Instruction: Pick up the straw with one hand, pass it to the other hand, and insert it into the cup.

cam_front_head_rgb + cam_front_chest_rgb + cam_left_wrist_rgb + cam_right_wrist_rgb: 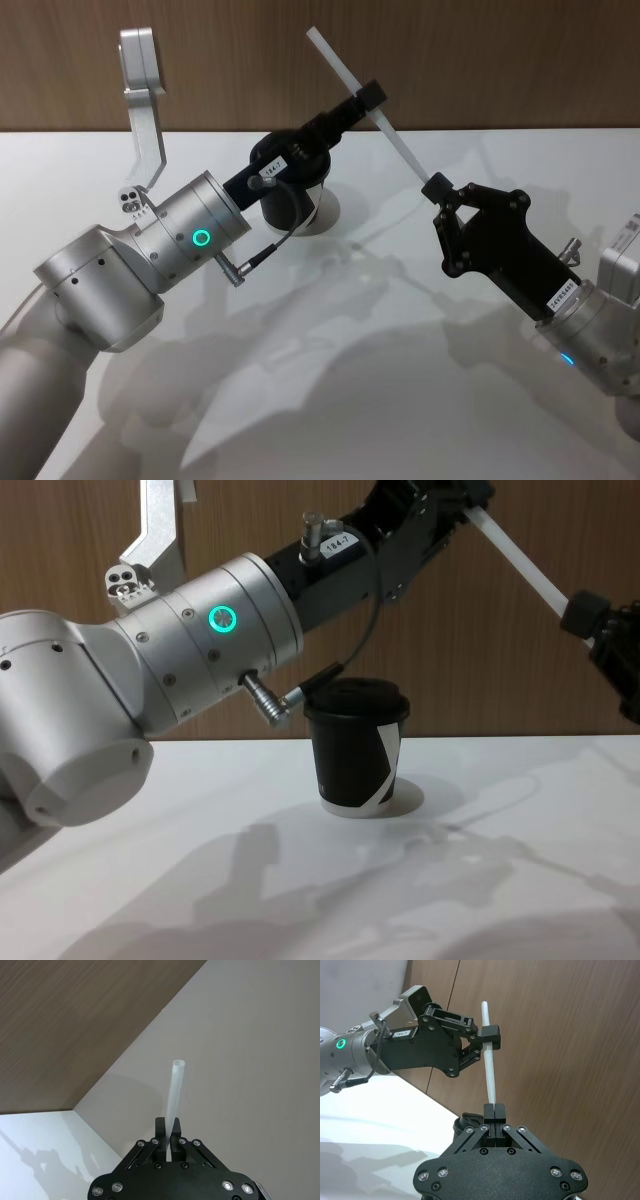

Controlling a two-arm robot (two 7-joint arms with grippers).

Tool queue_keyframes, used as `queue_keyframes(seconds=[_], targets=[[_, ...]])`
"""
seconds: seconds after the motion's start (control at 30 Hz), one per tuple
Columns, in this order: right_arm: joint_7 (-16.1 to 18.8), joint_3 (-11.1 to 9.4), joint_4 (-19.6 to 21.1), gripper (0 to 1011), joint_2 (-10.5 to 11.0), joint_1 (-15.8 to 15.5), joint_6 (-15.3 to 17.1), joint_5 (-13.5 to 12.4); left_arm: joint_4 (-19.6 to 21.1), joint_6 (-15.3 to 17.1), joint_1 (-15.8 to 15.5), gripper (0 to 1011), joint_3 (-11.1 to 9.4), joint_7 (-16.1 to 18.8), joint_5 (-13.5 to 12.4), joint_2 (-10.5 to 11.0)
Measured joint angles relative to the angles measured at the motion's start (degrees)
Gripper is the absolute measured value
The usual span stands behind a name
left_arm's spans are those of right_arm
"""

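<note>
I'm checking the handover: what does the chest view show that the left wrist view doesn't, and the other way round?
Chest view, not the left wrist view: the small black paper cup with a domed lid standing on the white table, and the right pincer gripping the thin straight white straw at its lower end. Left wrist view, not the chest view: the straw's open hollow tip. Both: the straw in the closing left pincer.

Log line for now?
handover | thin white straw midair | left gripper: closing on it | right gripper: shut on it | black lidded paper cup: on white table
</note>
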State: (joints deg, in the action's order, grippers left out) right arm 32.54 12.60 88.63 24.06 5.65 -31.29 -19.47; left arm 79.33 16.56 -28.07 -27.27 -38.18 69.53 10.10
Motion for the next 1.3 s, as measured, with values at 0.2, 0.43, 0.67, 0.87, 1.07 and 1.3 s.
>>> queue_keyframes(seconds=[0.2,0.43,0.67,0.87,1.07,1.3], targets=[[0.0,0.0,0.0,6,0.0,0.0,0.0,0.0,0.0,0.0,0.0,19,0.0,0.0,0.0,0.0],[0.0,0.0,0.0,140,0.0,0.0,0.0,0.0,0.0,0.0,0.0,13,0.0,0.0,0.0,0.0],[0.0,0.0,0.0,354,0.0,0.0,0.0,0.0,0.1,-0.4,-0.1,13,-0.2,0.2,-0.3,0.1],[0.0,0.0,0.0,538,0.0,0.0,0.0,0.0,1.0,-1.5,-0.3,13,-0.9,1.8,-2.5,0.9],[0.0,0.0,0.0,716,0.0,0.0,0.0,0.0,2.2,-2.7,-0.7,13,-1.8,4.0,-5.2,1.9],[0.0,0.0,0.0,927,0.0,0.0,0.0,0.0,4.5,-4.3,-1.3,13,-3.2,8.2,-9.9,3.6]])
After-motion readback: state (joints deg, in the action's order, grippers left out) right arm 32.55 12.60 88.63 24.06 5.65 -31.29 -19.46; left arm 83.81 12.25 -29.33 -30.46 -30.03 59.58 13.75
